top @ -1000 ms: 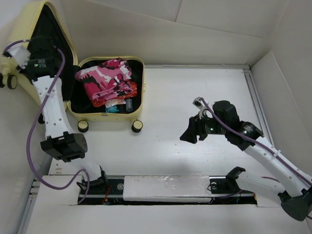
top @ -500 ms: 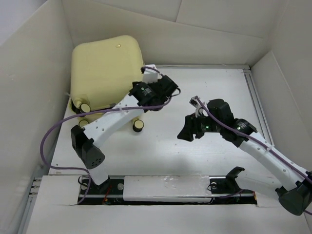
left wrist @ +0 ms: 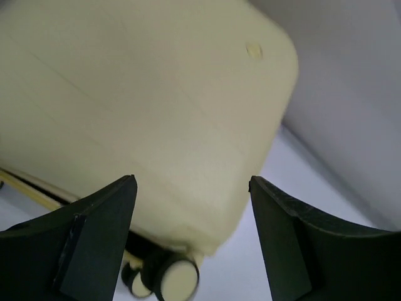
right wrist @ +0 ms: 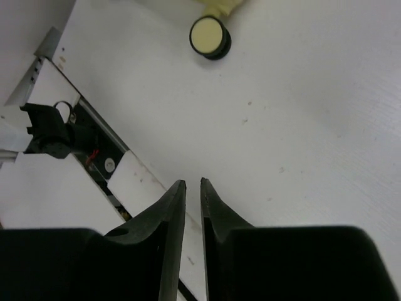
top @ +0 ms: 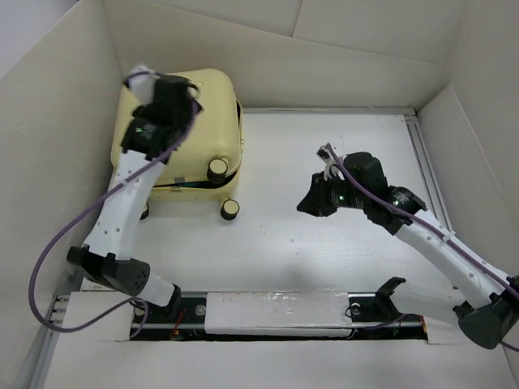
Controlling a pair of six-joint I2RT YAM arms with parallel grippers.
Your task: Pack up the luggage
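**Location.** The luggage (top: 203,121) lies flat in the far left corner of the table (top: 324,146), lid down, with its wheels toward the near edge. A dark line shows along the near seam (top: 182,187). I judge that the two halves are not yet pressed fully together. The frames do not show whether any fastening is done.

**Step in hand.** This appears to be seating the lid.
- Press straight down on the shell close to the near seam, where the gap shows, not at the hinge side.
- Press with a broad, flat contact, since the rounded shell will let a fingertip slide.
- Keep the fingers clear of the seam itself.
- The case may shift on the smooth table under an off-centre push. A push with no sideways component is safer.

**Left arm.** It reaches far forward and left, with the wrist bent down over the lid. The left gripper (left wrist: 191,183) hangs above the shell, fingers wide apart and holding nothing. Contact with the lid cannot be confirmed. Two wheels show below it.

**Right arm.** It is extended over bare table, well apart from the case, with the wrist angled down and to the left. The right gripper (right wrist: 193,183) has its fingers almost together with nothing between them.
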